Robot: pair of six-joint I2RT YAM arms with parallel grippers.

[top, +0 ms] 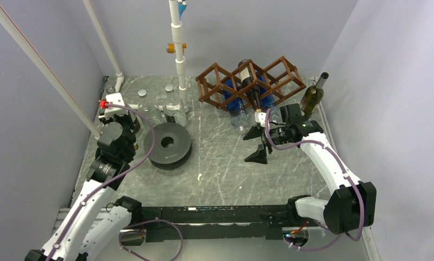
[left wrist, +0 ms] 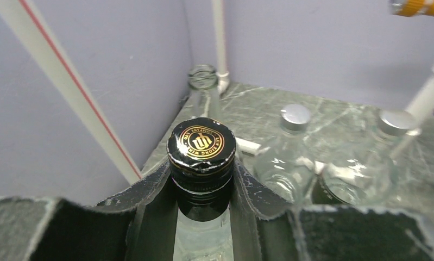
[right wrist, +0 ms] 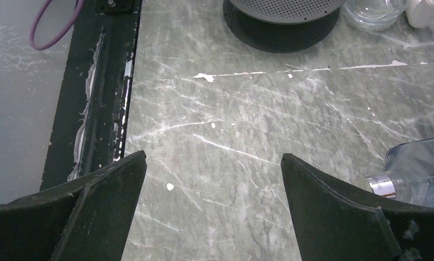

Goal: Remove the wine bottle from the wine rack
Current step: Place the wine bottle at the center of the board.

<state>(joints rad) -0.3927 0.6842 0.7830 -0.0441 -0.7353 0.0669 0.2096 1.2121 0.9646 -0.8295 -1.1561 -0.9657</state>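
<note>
The brown lattice wine rack (top: 220,80) stands at the back right of the table. A dark wine bottle (top: 250,86) lies in its middle cell, neck toward the front, with blue-labelled clear bottles (top: 233,103) beside it. My right gripper (top: 256,145) (right wrist: 213,157) hangs open over bare table just in front of the rack, with nothing between its fingers. A clear bottle's silver-capped neck (right wrist: 413,174) lies behind it. At the back left, my left gripper (top: 117,106) (left wrist: 202,168) is shut on the neck of a clear bottle with a black and gold cap (left wrist: 201,142).
Two clear bottles with silver caps (left wrist: 290,157) (left wrist: 366,157) and an open-necked bottle (left wrist: 202,87) stand by the left gripper. A black perforated disc (top: 167,144) sits centre left. A white pipe post (top: 177,49) rises at the back. A green bottle (top: 311,99) stands right of the rack.
</note>
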